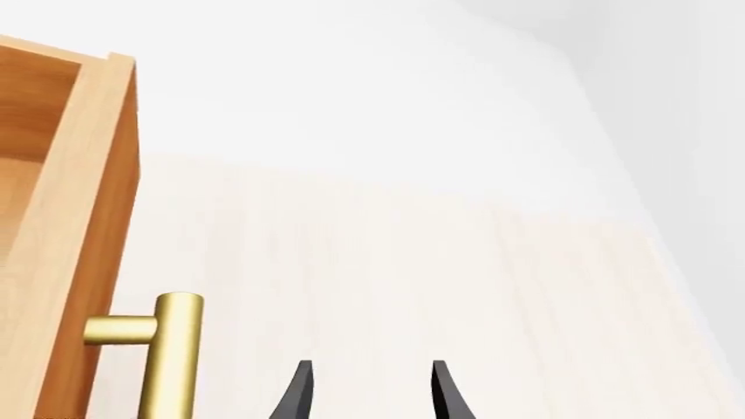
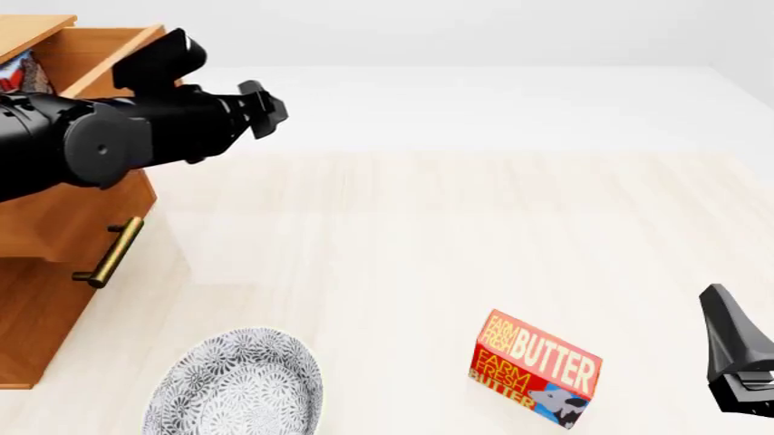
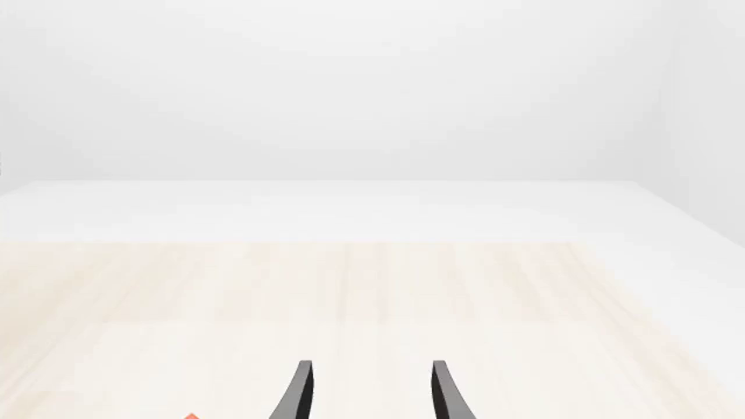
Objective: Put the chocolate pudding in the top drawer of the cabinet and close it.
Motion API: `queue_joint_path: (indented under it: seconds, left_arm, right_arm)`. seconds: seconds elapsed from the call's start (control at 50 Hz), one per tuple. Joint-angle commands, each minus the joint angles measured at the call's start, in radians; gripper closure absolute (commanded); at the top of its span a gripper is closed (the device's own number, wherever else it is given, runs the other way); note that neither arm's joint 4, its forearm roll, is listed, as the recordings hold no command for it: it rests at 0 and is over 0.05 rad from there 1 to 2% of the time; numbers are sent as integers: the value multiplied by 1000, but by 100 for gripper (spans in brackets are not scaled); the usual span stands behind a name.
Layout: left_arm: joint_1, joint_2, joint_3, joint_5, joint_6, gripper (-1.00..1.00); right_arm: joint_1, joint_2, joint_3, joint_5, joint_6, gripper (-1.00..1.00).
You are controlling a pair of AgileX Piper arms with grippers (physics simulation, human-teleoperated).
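Hiding most of the open top drawer (image 2: 91, 50): left tool (image 1: 366, 397), parted, empty.

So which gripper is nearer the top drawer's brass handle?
Left. The left gripper is open just beside the top drawer's brass handle; the right gripper sits far across the table.

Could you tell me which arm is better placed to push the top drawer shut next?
Left, probably. The left gripper hangs open and empty right beside the open top drawer and its brass handle; the right gripper sits far across the table.
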Motion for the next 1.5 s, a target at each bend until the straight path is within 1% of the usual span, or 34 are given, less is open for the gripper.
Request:
queue_joint_path:
  seconds: [0.02,0.5,0.6,0.76,0.98,1.12,1.5]
  left_arm:
    - [26,-5,10,4,5,-100]
    - [68,-21,38,3,18,-100]
    - [96,-28,47,-1,28,-100]
    - [87,-22,55,-13,20,-100]
    - [106,-13,55,-18,26,-100]
    - [113,-3,41,-7,46,-100]
    - [137,-10,45,1,55,-100]
  right_arm:
    - [0,0,0,0,0,-100]
    - [0,0,0,0,0,-100]
    - [0,0,0,0,0,-100]
    - [0,0,0,0,0,-100]
    - [0,0,0,0,0,-100]
    - [0,0,0,0,0,-100]
    - [0,0,0,0,0,-100]
